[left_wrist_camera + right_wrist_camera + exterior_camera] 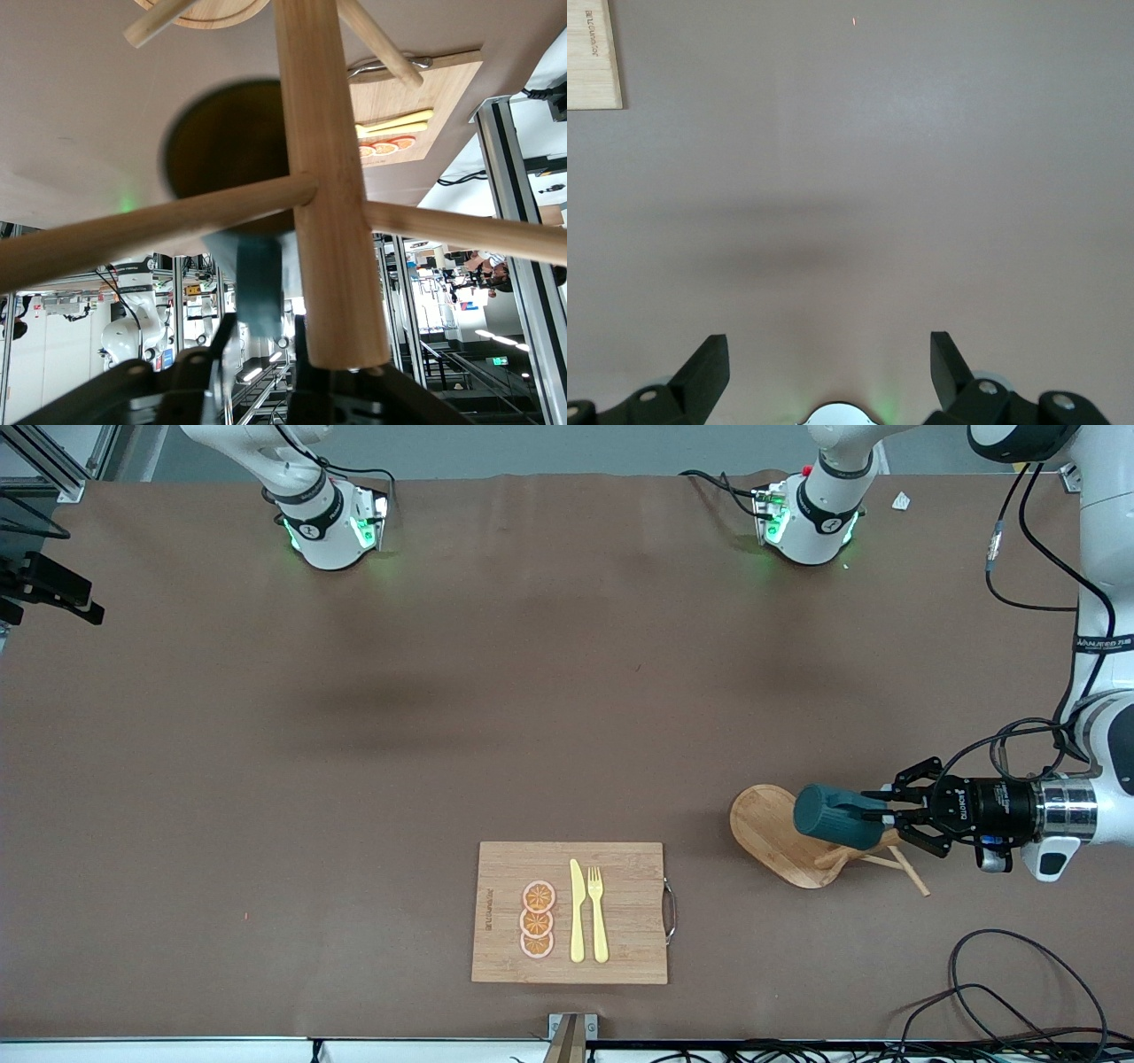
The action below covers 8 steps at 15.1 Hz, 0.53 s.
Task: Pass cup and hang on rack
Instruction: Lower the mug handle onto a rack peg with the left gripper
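Observation:
The dark teal cup (833,815) lies on its side in the air over the rack (780,841), a light wooden mug tree with an oval base and thin pegs. My left gripper (889,812) is opening around the cup's handle from the left arm's end of the table. In the left wrist view the cup's round body (226,142) sits beside the rack's post (323,177), and a peg (159,226) crosses in front of it. A teal part of the cup sits between the left gripper's (257,335) fingers. My right gripper (828,341) is open and empty over bare table.
A wooden cutting board (620,868) with a yellow knife, a yellow fork and orange slices lies near the front edge; it also shows in the left wrist view (434,88). Loose cables (1001,992) lie at the front corner by the left arm's end.

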### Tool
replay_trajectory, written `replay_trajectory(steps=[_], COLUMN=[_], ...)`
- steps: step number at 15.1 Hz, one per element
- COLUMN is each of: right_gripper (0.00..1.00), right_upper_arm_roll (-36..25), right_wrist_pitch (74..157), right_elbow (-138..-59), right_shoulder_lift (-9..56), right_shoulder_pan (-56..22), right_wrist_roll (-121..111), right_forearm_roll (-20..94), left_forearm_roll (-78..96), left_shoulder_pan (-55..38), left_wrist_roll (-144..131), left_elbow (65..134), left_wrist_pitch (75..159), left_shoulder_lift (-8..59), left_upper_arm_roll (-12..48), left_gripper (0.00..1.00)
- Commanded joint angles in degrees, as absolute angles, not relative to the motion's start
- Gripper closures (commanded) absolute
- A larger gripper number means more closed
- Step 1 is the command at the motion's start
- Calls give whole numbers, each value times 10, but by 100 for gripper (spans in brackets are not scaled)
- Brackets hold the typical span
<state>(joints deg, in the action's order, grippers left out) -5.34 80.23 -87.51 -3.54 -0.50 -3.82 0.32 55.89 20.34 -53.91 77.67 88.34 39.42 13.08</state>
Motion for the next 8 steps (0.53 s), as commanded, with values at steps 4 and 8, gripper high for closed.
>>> replay_trajectory(steps=[4,8], right_gripper=[0,0], right_upper_arm_roll=[-48,-48], right_wrist_pitch=[803,804], right_elbow=[-886,-886], right_shoulder_lift=[-48,-48], right_shoulder_pan=[-1,-1], right_wrist_roll=[-43,-43], right_forearm_roll=[3,3], left_forearm_roll=[577,579], left_shoulder_pan=[207,206], left_wrist_roll=[-538,-542], left_elbow=[765,748], left_wrist_pitch=[874,874], left_shoulder_lift=[396,375], left_upper_arm_roll=[134,152], left_gripper=[0,0])
